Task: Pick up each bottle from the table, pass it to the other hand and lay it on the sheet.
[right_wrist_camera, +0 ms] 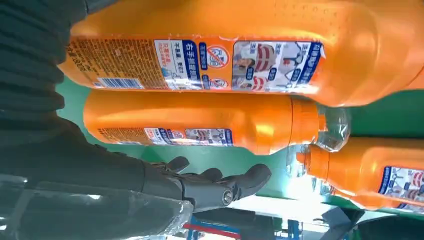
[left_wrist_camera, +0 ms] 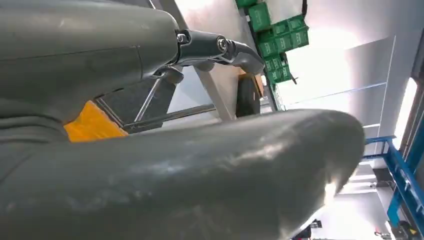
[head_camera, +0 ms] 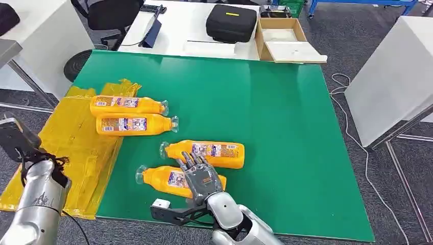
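4 orange bottles lie on their sides on the green tabletop (head_camera: 286, 117). 2 (head_camera: 127, 105) (head_camera: 135, 124) rest side by side at the left, touching, their bases over the edge of the yellow sheet (head_camera: 76, 148). 2 more (head_camera: 204, 152) (head_camera: 168, 177) lie nearer, caps pointing left. Each carries a blue-and-white label; the print is too small to read. The right hand (head_camera: 200, 176) is over the nearest bottle, fingers spread, nothing gripped. The left hand (left_wrist_camera: 220, 47) is beyond the tabletop's left edge; I cannot tell its state.

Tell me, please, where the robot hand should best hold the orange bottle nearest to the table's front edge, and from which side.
Probably around the wide labelled body of the nearest bottle, coming from above. It lies flat, its clear cap pointing toward the yellow sheet, and the right robot hand hovers over that part with fingers spread.
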Robot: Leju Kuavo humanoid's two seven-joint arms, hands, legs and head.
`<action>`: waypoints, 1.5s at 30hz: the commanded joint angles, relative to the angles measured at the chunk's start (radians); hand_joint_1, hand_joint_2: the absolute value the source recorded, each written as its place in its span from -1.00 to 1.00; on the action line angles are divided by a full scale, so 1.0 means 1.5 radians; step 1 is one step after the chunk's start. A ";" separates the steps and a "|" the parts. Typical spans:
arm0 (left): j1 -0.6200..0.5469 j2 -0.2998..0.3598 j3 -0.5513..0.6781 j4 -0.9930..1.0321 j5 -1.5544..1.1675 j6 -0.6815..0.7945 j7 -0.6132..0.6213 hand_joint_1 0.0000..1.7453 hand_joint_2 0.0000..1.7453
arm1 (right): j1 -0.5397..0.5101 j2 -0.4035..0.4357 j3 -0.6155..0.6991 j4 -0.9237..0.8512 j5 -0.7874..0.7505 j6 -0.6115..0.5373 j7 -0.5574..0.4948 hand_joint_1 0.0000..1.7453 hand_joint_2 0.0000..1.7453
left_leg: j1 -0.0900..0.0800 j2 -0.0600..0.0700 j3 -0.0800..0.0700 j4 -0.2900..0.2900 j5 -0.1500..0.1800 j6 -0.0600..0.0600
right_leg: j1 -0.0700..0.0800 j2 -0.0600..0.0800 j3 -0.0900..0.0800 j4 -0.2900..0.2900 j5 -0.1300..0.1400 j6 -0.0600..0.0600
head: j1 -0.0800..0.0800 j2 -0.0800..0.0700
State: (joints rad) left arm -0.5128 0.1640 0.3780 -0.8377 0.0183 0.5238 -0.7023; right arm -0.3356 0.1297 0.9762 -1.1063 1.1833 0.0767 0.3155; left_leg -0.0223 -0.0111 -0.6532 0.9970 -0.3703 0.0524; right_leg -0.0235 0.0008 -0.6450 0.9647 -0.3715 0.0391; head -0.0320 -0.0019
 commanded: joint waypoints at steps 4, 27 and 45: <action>-0.023 -0.004 0.023 0.021 0.001 -0.005 0.003 -1.00 -1.00 | -0.035 -0.030 0.050 0.037 -0.003 0.005 0.000 -1.00 1.00 | 0.001 0.000 0.002 0.000 -0.001 -0.002 | 0.001 0.000 0.003 -0.001 -0.001 -0.001 | 0.000 0.000; -0.071 -0.020 0.001 0.059 -0.005 -0.001 0.003 -1.00 -1.00 | 0.016 -0.047 0.060 0.014 -0.005 -0.069 -0.002 -1.00 1.00 | 0.001 -0.002 0.003 0.000 -0.001 -0.002 | 0.001 -0.002 0.003 -0.001 -0.001 -0.001 | 0.000 0.000; -0.100 -0.035 -0.019 0.079 -0.010 0.003 0.003 -1.00 -1.00 | 0.055 -0.064 0.037 -0.043 0.002 -0.097 -0.014 -1.00 1.00 | 0.001 -0.002 0.003 0.000 -0.001 -0.003 | 0.001 -0.003 0.003 0.000 -0.002 -0.002 | 0.000 0.000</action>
State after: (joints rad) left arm -0.6047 0.1369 0.3548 -0.7900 0.0000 0.5241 -0.7019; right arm -0.2674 0.0702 1.0288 -1.1315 1.1765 -0.0591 0.3063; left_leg -0.0223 -0.0104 -0.6533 0.9972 -0.3704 0.0524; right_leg -0.0235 0.0009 -0.6465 0.9646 -0.3713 0.0392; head -0.0320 -0.0019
